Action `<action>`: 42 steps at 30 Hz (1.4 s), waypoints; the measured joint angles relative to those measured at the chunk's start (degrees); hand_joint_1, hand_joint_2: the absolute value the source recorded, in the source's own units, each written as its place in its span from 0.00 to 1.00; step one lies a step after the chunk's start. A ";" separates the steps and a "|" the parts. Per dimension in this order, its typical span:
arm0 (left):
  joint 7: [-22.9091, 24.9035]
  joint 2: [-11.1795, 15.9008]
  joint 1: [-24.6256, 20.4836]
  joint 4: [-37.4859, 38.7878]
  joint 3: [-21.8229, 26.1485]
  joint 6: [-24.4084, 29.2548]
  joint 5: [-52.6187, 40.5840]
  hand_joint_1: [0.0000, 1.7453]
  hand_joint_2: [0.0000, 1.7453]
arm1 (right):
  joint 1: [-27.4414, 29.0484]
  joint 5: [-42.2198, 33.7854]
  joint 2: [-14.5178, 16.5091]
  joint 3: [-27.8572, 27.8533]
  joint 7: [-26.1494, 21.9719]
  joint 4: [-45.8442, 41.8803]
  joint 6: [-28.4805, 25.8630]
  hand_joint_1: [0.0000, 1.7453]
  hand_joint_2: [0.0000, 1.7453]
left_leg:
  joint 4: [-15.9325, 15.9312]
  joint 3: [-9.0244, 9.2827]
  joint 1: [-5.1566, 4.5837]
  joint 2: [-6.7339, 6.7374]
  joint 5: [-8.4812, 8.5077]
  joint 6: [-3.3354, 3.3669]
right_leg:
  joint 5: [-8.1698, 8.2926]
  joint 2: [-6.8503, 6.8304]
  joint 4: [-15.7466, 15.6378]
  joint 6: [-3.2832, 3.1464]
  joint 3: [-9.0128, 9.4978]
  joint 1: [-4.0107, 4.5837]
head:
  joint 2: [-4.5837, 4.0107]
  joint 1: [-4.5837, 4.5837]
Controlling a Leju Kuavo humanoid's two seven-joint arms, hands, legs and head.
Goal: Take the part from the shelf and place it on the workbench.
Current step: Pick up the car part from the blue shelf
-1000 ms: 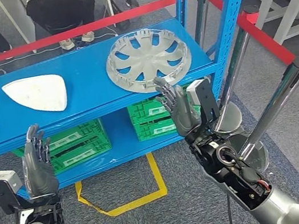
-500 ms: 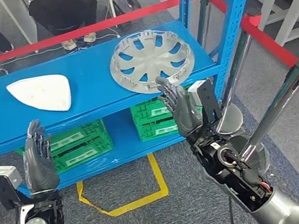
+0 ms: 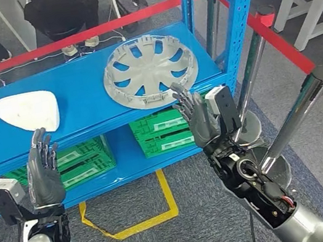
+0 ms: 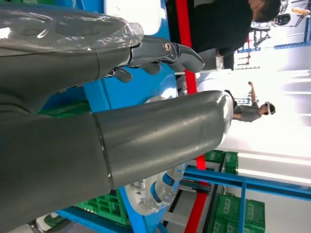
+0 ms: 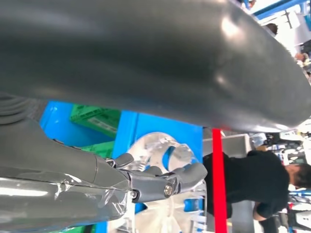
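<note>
A silver spoked wheel cover (image 3: 150,71) lies flat on the blue shelf (image 3: 86,103), toward its right end; its rim also shows in the left wrist view (image 4: 154,191) and the right wrist view (image 5: 172,194). My right hand (image 3: 195,118) is raised with fingers spread, just in front of the cover's near edge and slightly below it, holding nothing. My left hand (image 3: 43,170) is held up in front of the shelf's left part, fingers apart and empty. A white wedge-shaped part (image 3: 26,112) rests on the shelf's left side.
Green crates (image 3: 159,134) (image 3: 79,162) sit on the lower shelf. Blue uprights (image 3: 236,17) frame the shelf's right end, with red barrier tape (image 3: 277,41) and chrome posts (image 3: 291,120) beside my right arm. Yellow floor tape (image 3: 139,222) marks the carpet. People sit behind the shelf (image 3: 61,7).
The whole picture has shifted left, so the camera has moved. Both hands stay raised and empty in nearly the same pose.
</note>
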 joint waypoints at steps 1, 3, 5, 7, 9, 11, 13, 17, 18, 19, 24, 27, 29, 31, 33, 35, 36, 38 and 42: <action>-0.03 0.02 0.00 0.02 -0.01 0.03 0.05 0.00 0.00 | -0.10 -0.07 0.00 0.02 0.00 0.01 0.01 0.00 0.00 | 4.80 -3.04 -0.16 -0.20 -1.37 0.17 | -0.20 0.04 -0.01 -0.29 0.19 0.17 | 0.00 -0.32; -0.03 0.07 0.12 0.07 -0.02 0.12 0.25 0.00 0.00 | -0.09 -0.19 0.00 0.07 0.01 0.02 0.03 0.00 0.00 | 11.31 -8.22 -0.56 -0.48 -1.99 0.69 | -0.60 0.24 -0.01 -0.76 0.56 0.60 | 0.00 -0.68; -0.05 0.18 0.16 0.09 -0.02 0.22 0.43 0.00 0.00 | -0.09 -0.48 0.00 0.08 0.03 0.03 0.02 0.00 0.00 | 8.69 -8.88 -1.20 -0.63 1.75 1.68 | -1.07 0.62 -0.03 -0.98 1.16 0.90 | 0.00 -0.71; -0.09 0.33 0.01 0.09 -0.01 0.30 0.58 0.00 0.00 | -0.11 -0.80 0.00 0.08 0.04 0.03 -0.02 0.00 0.00 | -0.27 -5.75 -2.21 -0.98 7.05 3.07 | -1.62 0.98 -0.09 -0.88 1.81 0.98 | 0.00 -0.75; -0.16 0.41 -0.22 0.09 -0.01 0.32 0.72 0.00 0.00 | -0.10 -0.97 0.00 0.09 0.07 0.03 -0.09 0.00 0.00 | -6.30 -3.31 -3.00 -1.26 9.10 3.80 | -2.09 1.27 -0.18 -0.48 2.03 0.93 | 0.00 -0.79; -0.24 0.44 -0.36 0.08 -0.02 0.32 0.80 0.00 0.00 | -0.13 -1.07 0.00 0.14 0.08 0.02 -0.13 0.00 0.00 | -7.39 -2.74 -3.19 -1.29 8.58 3.66 | -2.43 1.42 -0.48 0.10 2.16 0.83 | 0.00 -0.88; -0.33 0.44 -0.40 0.08 -0.02 0.30 0.85 0.00 0.00 | -0.25 -1.08 -0.01 0.15 0.07 -0.02 -0.15 0.00 0.00 | -8.26 -1.76 -2.80 -1.19 8.36 3.61 | -3.15 0.96 -0.13 0.57 2.20 0.90 | 0.00 -0.82; -0.46 0.43 -0.52 0.10 -0.02 0.23 0.89 0.00 0.00 | -0.63 -1.10 -0.02 0.14 0.09 0.00 -0.19 0.00 0.00 | -9.22 0.33 -2.45 -1.02 7.50 4.06 | -8.05 0.05 12.66 1.14 -4.33 1.12 | 0.00 0.06; -0.46 0.43 -0.45 0.11 -0.02 0.22 0.89 0.00 0.00 | -0.57 -1.11 -0.02 0.15 0.11 0.02 -0.20 0.00 0.00 | -9.18 0.72 -2.43 -1.01 7.14 4.04 | -8.44 0.02 15.66 1.33 -6.38 1.09 | 0.00 0.22; -0.46 0.43 -0.38 0.13 -0.02 0.22 0.89 0.00 0.00 | -0.52 -1.11 -0.02 0.16 0.11 0.04 -0.22 0.00 0.00 | -9.12 1.17 -2.39 -1.02 6.75 3.99 | -7.64 -0.04 16.49 1.51 -7.45 1.02 | 0.00 0.37; -0.48 0.45 -0.41 0.18 -0.02 0.20 0.90 0.00 0.00 | -0.63 -1.11 -0.03 0.19 0.13 0.10 -0.23 0.00 0.00 | -8.19 3.17 -2.16 -1.20 4.50 2.98 | 1.84 -0.52 0.90 1.53 -1.64 0.81 | 0.00 1.09; -0.49 0.46 -0.41 0.17 -0.02 0.19 0.91 0.00 0.00 | -0.74 -1.11 -0.03 0.24 0.14 0.08 -0.23 0.00 0.00 | -7.94 2.80 -2.15 -1.09 4.16 2.16 | 1.21 -0.17 -0.47 0.46 -0.83 1.09 | 0.00 0.86; -0.54 0.46 -0.54 0.14 -0.02 0.19 0.90 0.00 0.00 | -0.93 -1.11 -0.03 0.25 0.09 0.01 -0.23 0.00 0.00 | -6.32 2.34 -2.06 -1.01 3.13 1.50 | 1.01 -0.03 -0.85 -0.20 -0.16 0.94 | 0.00 0.55; -0.60 0.47 -0.71 0.13 -0.02 0.19 0.90 0.00 0.00 | -1.17 -1.11 -0.03 0.26 0.07 -0.01 -0.22 0.00 0.00 | -0.13 -0.97 -1.88 -1.03 0.71 0.90 | 0.72 -0.06 -1.12 -0.79 0.47 0.78 | 0.00 -0.04; -0.62 0.49 -0.60 0.19 -0.02 0.25 0.93 0.00 0.00 | -1.19 -1.11 -0.03 0.30 0.12 0.02 -0.19 0.00 0.00 | 8.07 -6.44 -1.69 -1.03 -1.51 0.57 | 0.37 -0.04 -1.14 -1.09 0.68 0.81 | 0.00 -0.46; -0.62 0.54 -0.44 0.26 -0.02 0.37 0.98 0.00 0.00 | -1.14 -1.14 -0.04 0.32 0.17 0.04 -0.15 0.00 0.00 | 10.01 -9.09 -1.60 -1.03 -0.10 0.58 | -0.03 0.14 -1.13 -1.13 1.06 0.83 | 0.00 -0.60; -0.63 0.56 -0.45 0.28 -0.02 0.48 1.02 0.00 0.00 | -1.15 -1.16 -0.04 0.32 0.20 0.05 -0.11 0.00 0.00 | 7.32 -8.44 -1.60 -1.03 2.23 0.74 | -0.29 0.25 -1.13 -1.07 1.42 0.82 | 0.00 -0.66; -0.64 0.65 -0.59 0.28 -0.02 0.71 1.06 0.00 0.00 | -1.19 -1.22 -0.04 0.32 0.23 0.05 -0.02 0.00 0.00 | -1.52 -4.75 -1.70 -1.06 7.13 1.22 | -0.97 0.43 -1.15 -0.73 2.20 0.92 | 0.00 -0.80; -0.62 0.77 -0.67 0.26 -0.05 1.09 1.16 0.00 0.00 | -1.28 -1.79 -0.03 0.40 0.44 0.06 0.12 0.00 0.00 | -7.68 -1.89 -2.10 -1.18 8.13 2.16 | -1.93 0.67 -1.50 0.46 2.79 1.09 | 0.00 -0.79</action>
